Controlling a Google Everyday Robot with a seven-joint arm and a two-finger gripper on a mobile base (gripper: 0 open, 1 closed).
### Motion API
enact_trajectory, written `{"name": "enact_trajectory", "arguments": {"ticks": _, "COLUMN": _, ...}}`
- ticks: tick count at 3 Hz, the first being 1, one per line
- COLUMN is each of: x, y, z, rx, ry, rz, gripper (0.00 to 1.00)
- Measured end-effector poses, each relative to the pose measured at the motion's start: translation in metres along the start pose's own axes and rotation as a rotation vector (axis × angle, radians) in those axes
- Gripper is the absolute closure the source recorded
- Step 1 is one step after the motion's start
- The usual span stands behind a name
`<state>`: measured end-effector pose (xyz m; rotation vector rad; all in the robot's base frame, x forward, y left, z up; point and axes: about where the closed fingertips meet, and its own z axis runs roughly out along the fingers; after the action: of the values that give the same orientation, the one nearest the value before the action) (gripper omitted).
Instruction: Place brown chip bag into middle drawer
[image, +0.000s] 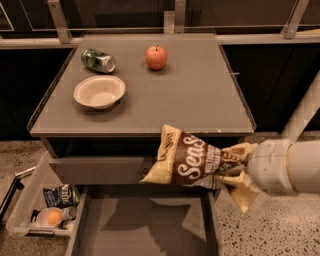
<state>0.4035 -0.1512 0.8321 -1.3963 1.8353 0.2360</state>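
Middle drawer: I see the middle drawer (140, 227) pulled open at the bottom centre of the frame, its flat grey floor bare; nothing lies in it yet.
Clear bin: a clear bin (22, 202) sits at the lower left, beside the drawer, with a small blue-and-white snack bag (57, 196) inside; not my concern.
Hand: my hand (231, 167) comes in from the right edge at mid-height, its tan fingers pinching the right end of the bag.
Brown chip bag: the brown chip bag (187, 160) hangs in the air, stretched out leftward from the grip, above the drawer's back right part and in front of the table edge. It touches neither.
Look of the bag: crinkly dark brown, cream at the free left end, white script across the middle, puffed and slightly tilted.
Drawer front: the closed drawer front (100, 170) just above the open one is partly covered by the bag.
Progress: I judge pick-up and carry done; lowering into the drawer and letting go remain.
Table: the table (200, 100) carries a bowl (99, 91) at left, then a can (97, 60) lying on its side and an apple (156, 56) toward the back.
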Motion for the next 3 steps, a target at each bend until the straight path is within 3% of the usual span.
{"name": "enact_trajectory", "arguments": {"ticks": 1, "x": 0.029, "y": 0.048, "z": 0.045, "rx": -0.038, "ry": 0.038, "rz": 0.038, "gripper": 1.00}}
{"name": "enact_trajectory", "arguments": {"ticks": 2, "x": 0.062, "y": 0.081, "z": 0.078, "rx": -0.026, "ry": 0.065, "rz": 0.055, "gripper": 1.00}}
{"name": "enact_trajectory", "arguments": {"ticks": 3, "x": 0.114, "y": 0.086, "z": 0.131, "rx": 0.078, "ry": 0.092, "rz": 0.019, "gripper": 1.00}}
